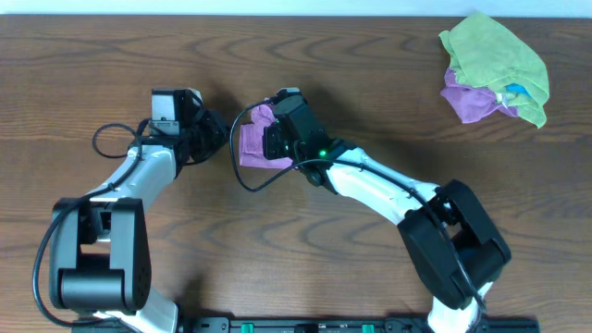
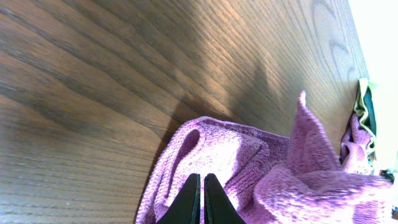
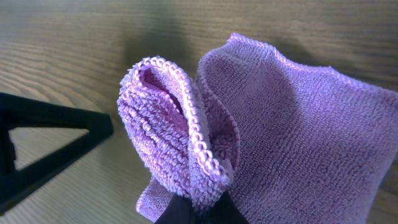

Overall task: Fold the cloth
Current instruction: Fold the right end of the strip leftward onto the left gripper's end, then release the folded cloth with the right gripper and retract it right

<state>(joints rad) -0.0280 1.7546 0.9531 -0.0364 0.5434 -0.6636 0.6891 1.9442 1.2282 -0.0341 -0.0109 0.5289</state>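
From overhead, the soft, matte purple microfibre cloth (image 1: 252,146) sits bunched on the dark wood-grain table (image 1: 370,55). It lies between the left gripper (image 1: 220,129) and the right gripper (image 1: 270,141), whose black wrist covers part of it. Well apart, at the far right corner, a crumpled lime-green cloth (image 1: 495,55) lies over a second purple cloth (image 1: 467,100) with a white-blue tag (image 1: 515,91).

In the left wrist view, the left gripper (image 2: 201,180) has its slim black fingers pressed together in the air, clear of the cloth. No fabric is caught between them.

In the right wrist view, the right gripper (image 3: 196,210) pinches the cloth's gathered, bead-stitched hem; the left gripper's black fingers are beside, not touching
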